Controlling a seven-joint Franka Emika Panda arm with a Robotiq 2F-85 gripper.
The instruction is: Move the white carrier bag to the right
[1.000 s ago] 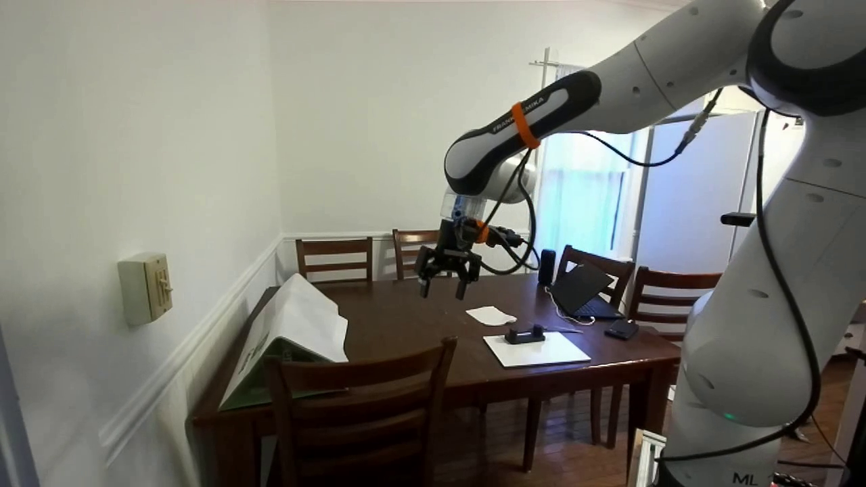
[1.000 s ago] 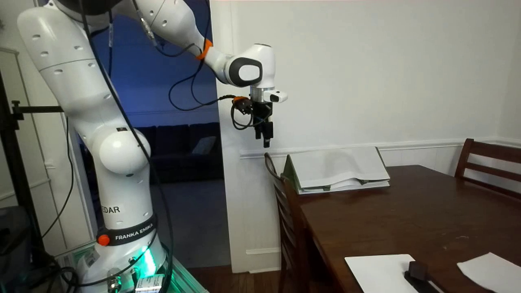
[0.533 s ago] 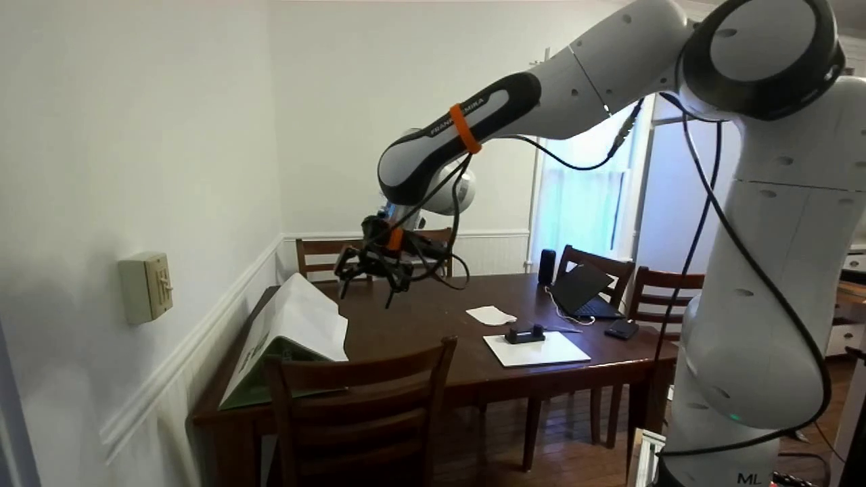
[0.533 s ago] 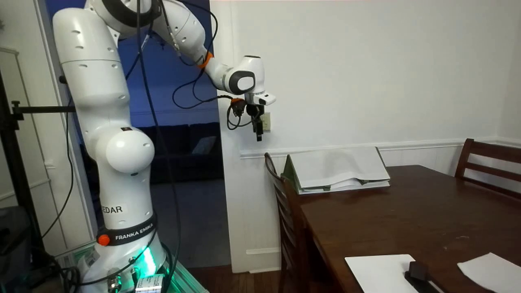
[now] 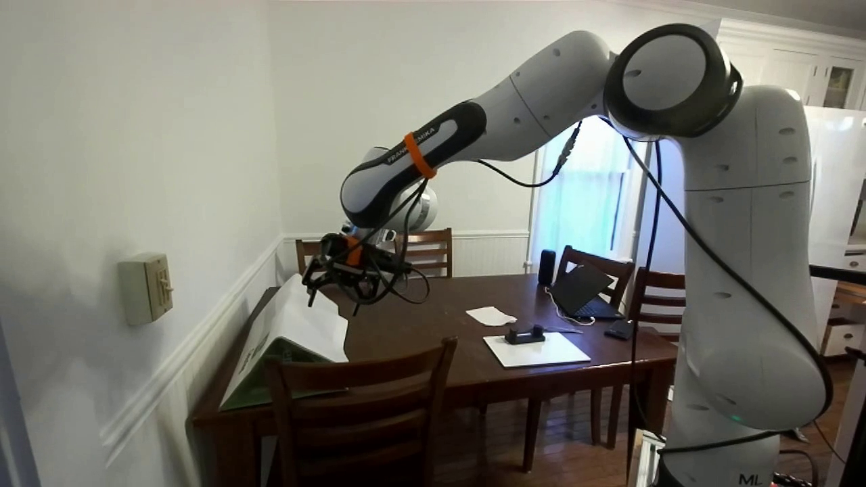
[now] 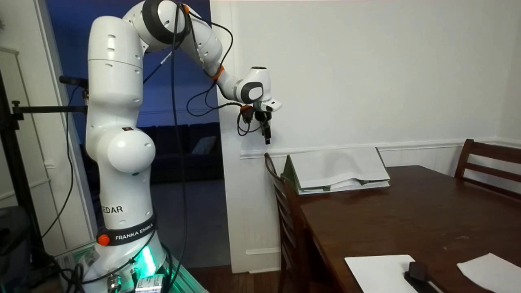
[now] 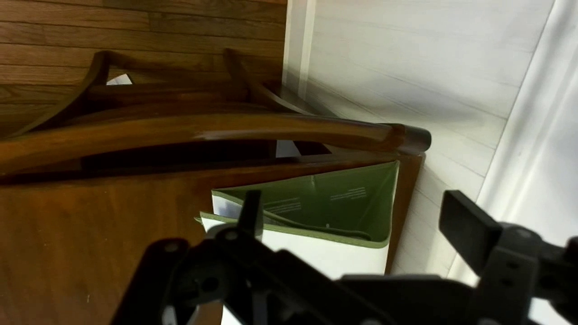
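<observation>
The white carrier bag [image 5: 308,318] with a green lining lies on its side on the wall end of the brown table. It also shows in an exterior view [image 6: 340,167] against the wall. In the wrist view, the bag's green-edged mouth faces up the picture above its white side [image 7: 325,255]. My gripper [image 5: 333,303] is open and empty, above and apart from the bag. In an exterior view the gripper [image 6: 267,140] hangs over the chair back, short of the bag. In the wrist view, the bag's mouth shows between the open fingers [image 7: 353,201], which partly hide the bag.
A wooden chair [image 5: 365,368] stands close to the bag's open end; its top rail [image 7: 216,128] crosses the wrist view. The wall with a light switch [image 5: 145,287] borders the table. A whiteboard [image 5: 534,352], paper [image 5: 490,315] and laptop [image 5: 585,291] lie on the table [image 6: 407,207].
The arm has swung towards the wall, carrying the open gripper from over the mid-table side to near the bag. The gripper has turned and tilted. The bag has not moved.
</observation>
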